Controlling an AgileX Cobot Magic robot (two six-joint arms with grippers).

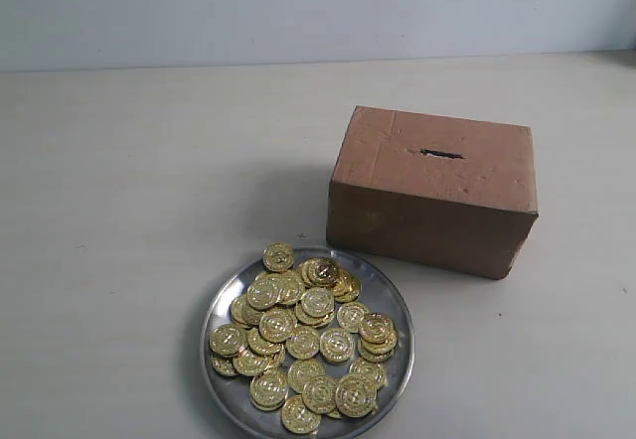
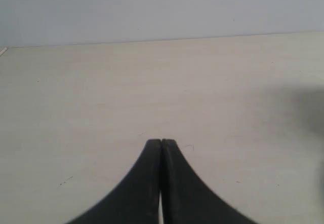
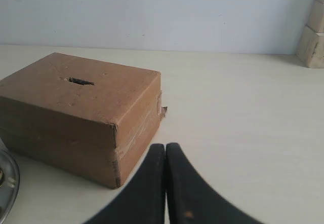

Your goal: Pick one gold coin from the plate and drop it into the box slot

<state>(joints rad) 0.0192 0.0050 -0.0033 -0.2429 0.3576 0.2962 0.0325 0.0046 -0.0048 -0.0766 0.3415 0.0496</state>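
Gold coins [image 1: 303,345] lie heaped in the plate [image 1: 390,298], a round silver dish standing on the table [image 1: 129,211] at the near edge of the exterior view. One coin sits apart from the heap at the dish's far rim. Just behind the plate, a little to its right, stands the box [image 1: 432,196], reddish-brown cardboard with creased faces. The box slot [image 1: 440,153] is a short dark slit in its top face.

Neither gripper shows in the exterior view. The right gripper [image 3: 165,147] has its two black fingers pressed flat together with nothing between them. Ahead of its tips the box [image 3: 76,112] stands near but clear of them, corner-on, with the slot [image 3: 81,81] facing up. Only a sliver of the plate's rim [image 3: 6,183] shows beside the box, well apart from the tips. The left gripper [image 2: 161,143] is likewise clenched on nothing, well above bare tabletop.

The table is pale, matt and faintly scuffed — it runs back to a plain light wall [image 1: 298,7]. Pale wooden blocks [image 3: 311,31] are stacked at the edge of the right wrist view.
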